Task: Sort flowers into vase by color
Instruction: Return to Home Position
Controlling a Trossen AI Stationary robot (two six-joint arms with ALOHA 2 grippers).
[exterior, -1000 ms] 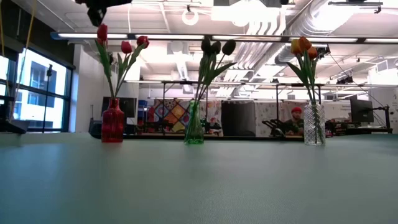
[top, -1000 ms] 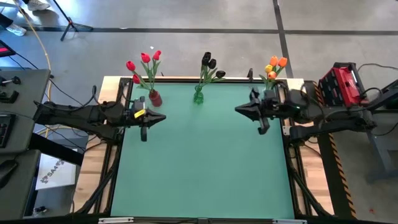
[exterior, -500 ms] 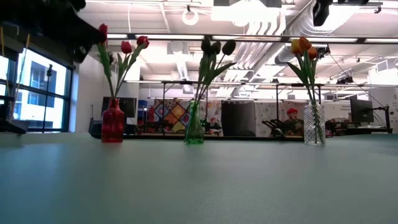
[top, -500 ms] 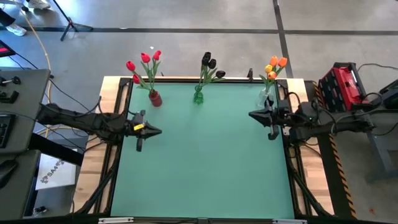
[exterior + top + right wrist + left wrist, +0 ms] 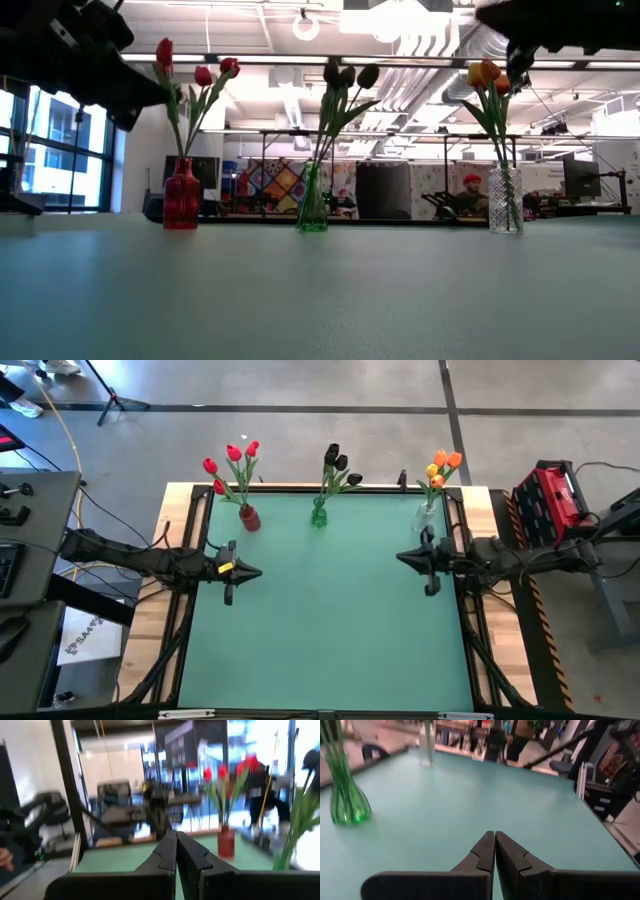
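Red flowers are standing in the red vase, black flowers in the green vase, and orange flowers in the clear vase. The left gripper and right gripper are hovering over the table's sides, fingers pinched together and empty.

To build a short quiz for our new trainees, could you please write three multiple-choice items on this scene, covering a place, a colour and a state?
1. In the high view, where does the green vase stand?
A. Between the red vase and the clear vase
B. Left of the red vase
C. Right of the clear vase

2. What colour are the flowers in the clear vase?
A. Red
B. Orange
C. Black

3. How are the left gripper and the right gripper?
A. Both shut, empty
B. Both wide open
C. Each shut on a stem

1 A: it is the middle one of the row.
2 B: the heads are orange.
3 A: each wrist view shows fingers together, nothing between.
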